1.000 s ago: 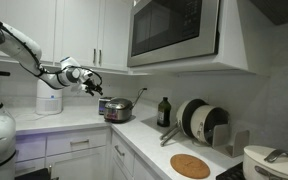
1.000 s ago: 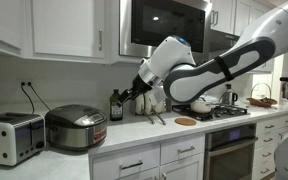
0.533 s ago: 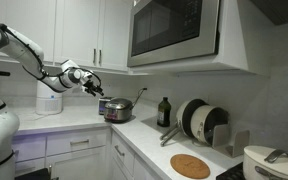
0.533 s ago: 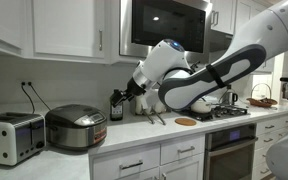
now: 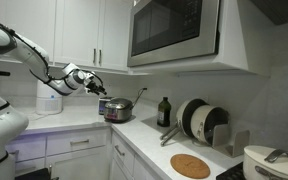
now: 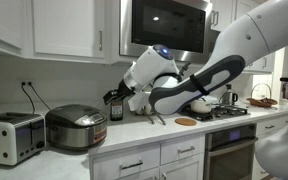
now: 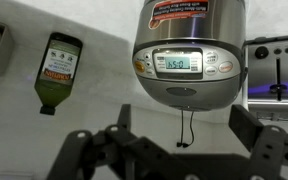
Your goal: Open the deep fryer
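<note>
The deep fryer [image 6: 76, 127] is a round stainless-steel cooker with a dark lid, standing on the white counter with the lid down. It also shows in an exterior view [image 5: 117, 109] and fills the top of the wrist view [image 7: 189, 50], its display panel facing me. My gripper [image 6: 112, 97] hangs in the air above and beside the fryer, apart from it. It also shows in an exterior view [image 5: 96, 88]. In the wrist view the gripper [image 7: 184, 125] is open and empty, both black fingers spread wide in front of the fryer.
A silver toaster [image 6: 9, 138] stands next to the fryer. A dark oil bottle [image 6: 116, 108] stands against the wall behind it. A white canister appliance [image 5: 49, 102], a pan rack [image 5: 204, 120], a wooden trivet [image 5: 190, 166] and a white lidded pot [image 5: 274, 160] share the counter. A microwave [image 5: 174, 30] hangs overhead.
The arm has carried the open gripper steadily closer to the fryer. Nothing on the counter has moved.
</note>
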